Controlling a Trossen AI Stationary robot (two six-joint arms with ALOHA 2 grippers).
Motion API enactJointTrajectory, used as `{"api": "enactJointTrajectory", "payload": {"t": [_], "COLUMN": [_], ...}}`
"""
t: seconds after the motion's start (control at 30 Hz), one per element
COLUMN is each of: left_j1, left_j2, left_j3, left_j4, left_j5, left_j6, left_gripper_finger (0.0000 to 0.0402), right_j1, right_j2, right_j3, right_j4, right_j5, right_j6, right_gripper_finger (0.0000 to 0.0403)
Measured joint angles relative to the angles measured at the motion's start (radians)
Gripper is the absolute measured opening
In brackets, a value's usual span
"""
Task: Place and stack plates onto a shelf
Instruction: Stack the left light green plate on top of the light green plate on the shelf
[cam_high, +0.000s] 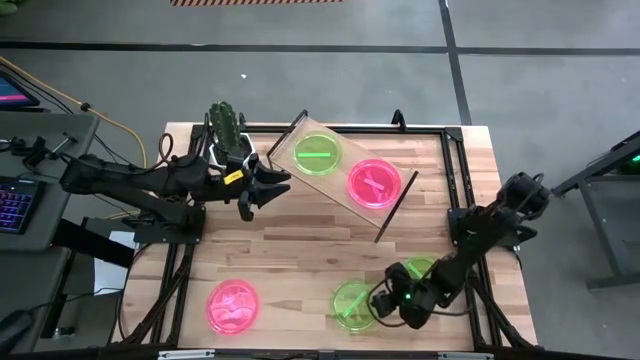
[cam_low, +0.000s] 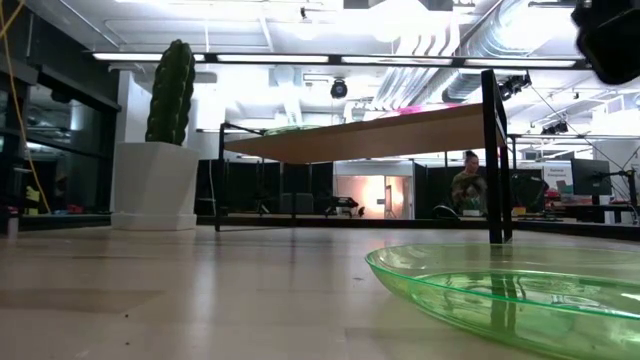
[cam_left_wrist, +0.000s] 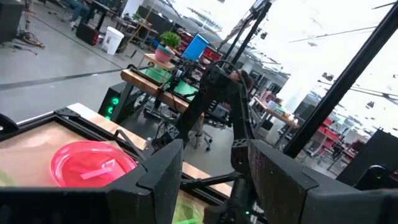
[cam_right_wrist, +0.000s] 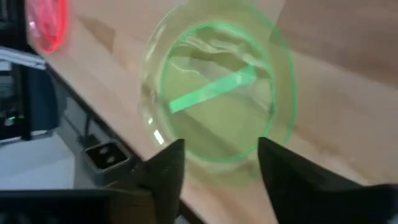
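Note:
The light wood shelf (cam_high: 345, 170) stands askew at the table's far middle. On it rest a green plate (cam_high: 318, 153) and a pink plate (cam_high: 374, 183). My left gripper (cam_high: 262, 187) is open and empty beside the shelf's left end; its wrist view (cam_left_wrist: 214, 149) looks past the pink plate (cam_left_wrist: 87, 165). My right gripper (cam_high: 385, 300) is open at the right rim of a green plate (cam_high: 353, 305) lying on the table near the front edge. In the right wrist view (cam_right_wrist: 221, 144) the fingers stand over that plate's rim (cam_right_wrist: 217, 93). Another green plate (cam_high: 420, 268) lies partly under the right arm.
A pink plate (cam_high: 233, 306) lies on the table at the near left. A cactus in a white pot (cam_high: 226, 125) stands at the far left, close to the left arm. A black frame (cam_high: 455, 150) runs along the table's edges. The low view shows the green plate (cam_low: 520, 290) up close.

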Motion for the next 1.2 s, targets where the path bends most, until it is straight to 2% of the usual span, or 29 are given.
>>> {"api": "enactJointTrajectory", "payload": {"t": [0.07, 0.17, 0.53, 0.8, 0.93, 1.1, 1.13, 1.2], "left_j1": [0.0, 0.0, 0.0, 0.0, 0.0, 0.0, 0.0, 0.0], "left_j2": [0.0, 0.0, 0.0, 0.0, 0.001, 0.001, 0.001, 0.001], "left_j3": [0.0, 0.0, 0.0, 0.0, 0.0, 0.0, 0.0, 0.0], "left_j4": [0.0, 0.0, -0.001, -0.011, -0.012, -0.012, -0.012, -0.012], "left_j5": [0.0, 0.0, -0.005, -0.016, -0.018, -0.035, -0.035, -0.035], "left_j6": [0.0, 0.0, 0.009, 0.028, 0.029, 0.045, 0.046, 0.046], "left_gripper_finger": [0.0174, 0.0174, 0.0174, 0.0175, 0.0175, 0.0175, 0.0175, 0.0175], "right_j1": [-0.012, -0.03, -0.048, -0.046, -0.047, -0.047, -0.047, -0.048], "right_j2": [0.008, 0.026, 0.092, 0.173, 0.188, 0.192, 0.191, 0.185], "right_j3": [-0.001, -0.001, 0.001, 0.005, 0.007, 0.003, 0.003, 0.003], "right_j4": [-0.005, -0.015, -0.039, 0.007, 0.009, -0.004, 0.004, 0.022], "right_j5": [0.002, 0.009, 0.024, 0.047, 0.053, 0.042, 0.042, 0.041], "right_j6": [-0.018, -0.024, -0.018, 0.011, 0.073, 0.123, 0.124, 0.136], "right_gripper_finger": [0.021, 0.0225, 0.0226, 0.0222, 0.0174, 0.0028, 0.0015, 0.0019]}}
